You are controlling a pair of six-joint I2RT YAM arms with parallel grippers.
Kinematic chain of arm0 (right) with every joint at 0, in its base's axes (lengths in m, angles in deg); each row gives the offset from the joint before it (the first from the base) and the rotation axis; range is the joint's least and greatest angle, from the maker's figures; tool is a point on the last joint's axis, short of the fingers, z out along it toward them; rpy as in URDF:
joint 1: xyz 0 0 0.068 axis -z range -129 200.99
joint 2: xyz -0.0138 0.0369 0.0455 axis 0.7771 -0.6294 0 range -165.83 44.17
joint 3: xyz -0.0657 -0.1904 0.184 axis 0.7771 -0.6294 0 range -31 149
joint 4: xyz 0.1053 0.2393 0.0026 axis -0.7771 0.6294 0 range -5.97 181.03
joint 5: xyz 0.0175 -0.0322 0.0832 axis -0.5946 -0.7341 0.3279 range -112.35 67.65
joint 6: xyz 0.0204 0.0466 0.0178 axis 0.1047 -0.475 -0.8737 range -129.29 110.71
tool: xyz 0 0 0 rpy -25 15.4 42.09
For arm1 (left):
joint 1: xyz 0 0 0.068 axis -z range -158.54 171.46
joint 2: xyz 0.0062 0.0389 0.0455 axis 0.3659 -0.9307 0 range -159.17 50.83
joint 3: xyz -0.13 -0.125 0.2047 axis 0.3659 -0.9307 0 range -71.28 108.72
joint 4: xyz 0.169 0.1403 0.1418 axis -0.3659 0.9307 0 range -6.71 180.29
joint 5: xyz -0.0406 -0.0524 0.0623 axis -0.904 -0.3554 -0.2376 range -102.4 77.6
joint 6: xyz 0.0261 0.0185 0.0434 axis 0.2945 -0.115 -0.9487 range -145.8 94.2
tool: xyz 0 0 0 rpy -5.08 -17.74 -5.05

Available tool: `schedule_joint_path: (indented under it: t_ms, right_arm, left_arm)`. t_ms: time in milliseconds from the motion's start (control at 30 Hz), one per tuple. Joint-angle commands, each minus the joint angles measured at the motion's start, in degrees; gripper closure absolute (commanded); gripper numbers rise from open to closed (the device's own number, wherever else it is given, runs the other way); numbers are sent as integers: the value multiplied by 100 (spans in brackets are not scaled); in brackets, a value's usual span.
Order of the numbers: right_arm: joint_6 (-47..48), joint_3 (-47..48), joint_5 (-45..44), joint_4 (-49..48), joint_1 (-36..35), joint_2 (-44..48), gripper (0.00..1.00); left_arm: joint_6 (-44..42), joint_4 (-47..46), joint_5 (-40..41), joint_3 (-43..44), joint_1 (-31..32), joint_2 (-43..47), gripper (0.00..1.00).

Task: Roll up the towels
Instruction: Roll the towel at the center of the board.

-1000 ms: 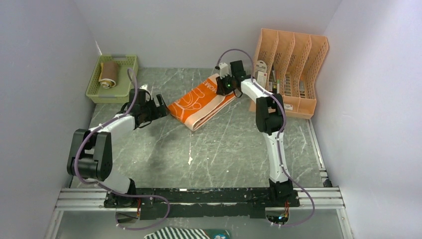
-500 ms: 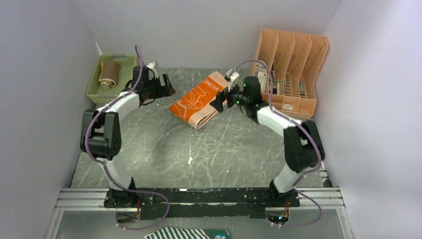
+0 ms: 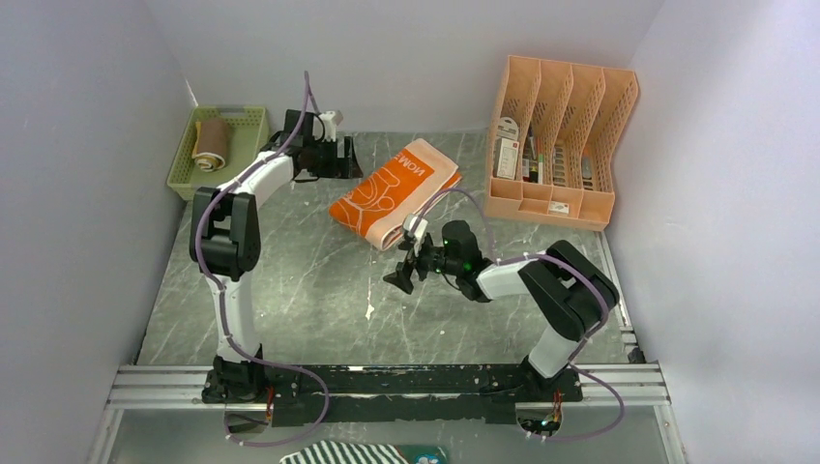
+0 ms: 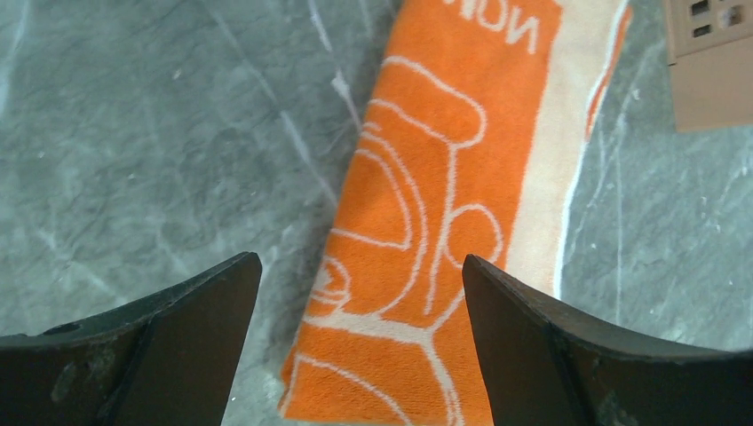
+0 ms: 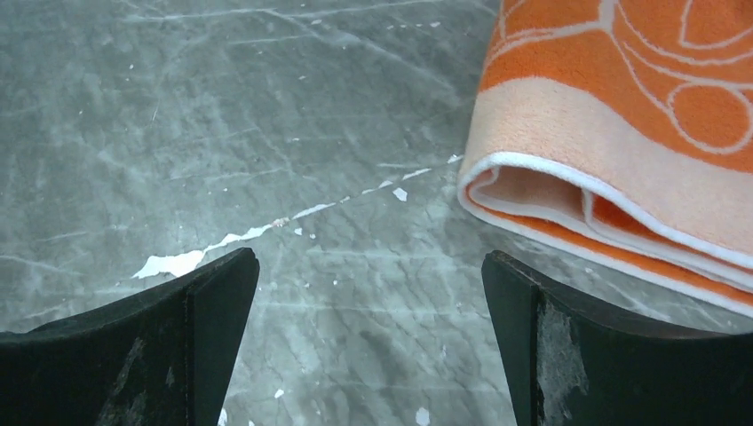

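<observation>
The orange towel (image 3: 392, 191) with white cartoon lines and a peach border lies folded into a long strip, slanting across the far middle of the table. My left gripper (image 3: 346, 159) hovers open just off the strip's left side; in the left wrist view, the towel (image 4: 444, 204) shows below its spread jaws (image 4: 360, 262). My right gripper (image 3: 397, 276) is open low over bare table, just in front of the strip's near folded end (image 5: 604, 169), with nothing between its jaws (image 5: 370, 257). A smaller yellow-tan towel (image 3: 209, 143) lies rolled in the basket.
A pale green basket (image 3: 184, 169) stands at the far left corner. An orange desk organizer (image 3: 580, 198) with several compartments stands at the far right, its corner (image 4: 710, 71) close to the towel. White chips (image 5: 178, 262) mark the marble tabletop.
My right gripper opened, let go of the towel's far end and swung round to the table in front of its near end. My left arm moved from the near-left end toward the far left.
</observation>
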Motion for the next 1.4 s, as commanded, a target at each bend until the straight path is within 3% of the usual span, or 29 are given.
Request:
schedule_joint_path:
  t_ms: [0,167,800,1133,1367]
  right_arm:
    - [-195,-31,-79,-1285,-160,-411,0]
    - [-274,219,-198,-1841,-205,-1076,0]
    - [-528,1163,-273,-1752,-122,-2275,0]
    - [-801,1385,-12,-1931,-63,-2504,0]
    - [-1451,1241,723,-2344,-57,-2339,3]
  left_arm:
    - [-173,197,-445,471,162,-134,5]
    - [-207,191,-676,569,449,-341,13]
    - [492,-976,-1631,-320,564,-511,26]
    - [711,-1164,-1794,-426,570,-698,30]
    - [826,-1197,-1743,-485,572,-807,31]
